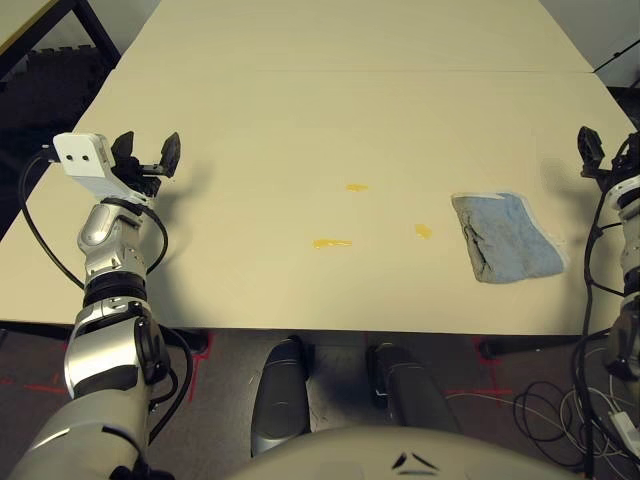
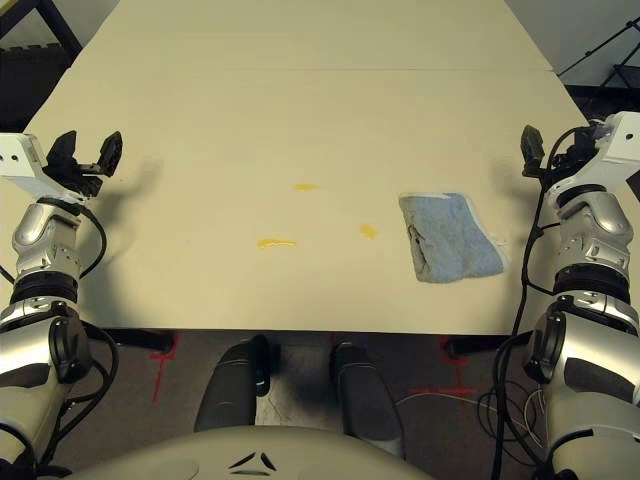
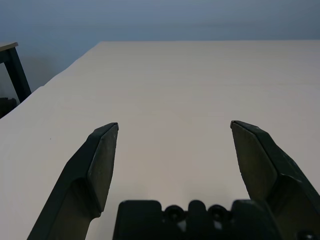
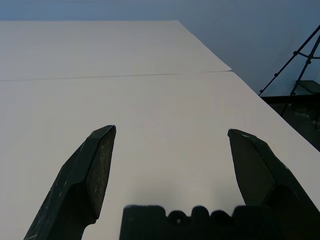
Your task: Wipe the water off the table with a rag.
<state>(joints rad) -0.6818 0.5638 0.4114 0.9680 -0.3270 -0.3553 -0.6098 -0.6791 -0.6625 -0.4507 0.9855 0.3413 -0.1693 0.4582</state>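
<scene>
Beige table [image 1: 300, 120], rag [image 1: 505, 238] nr right edge, both grippers [image 1: 146, 155] [image 2: 545, 150] spread wide, unladen.

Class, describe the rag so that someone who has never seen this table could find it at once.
Start with the pale beige table and look to its near right part. The rag lies flat there, right of three small yellowish spots of water. It is the one soft thing: blue-grey terry cloth with a whitish edge.
</scene>
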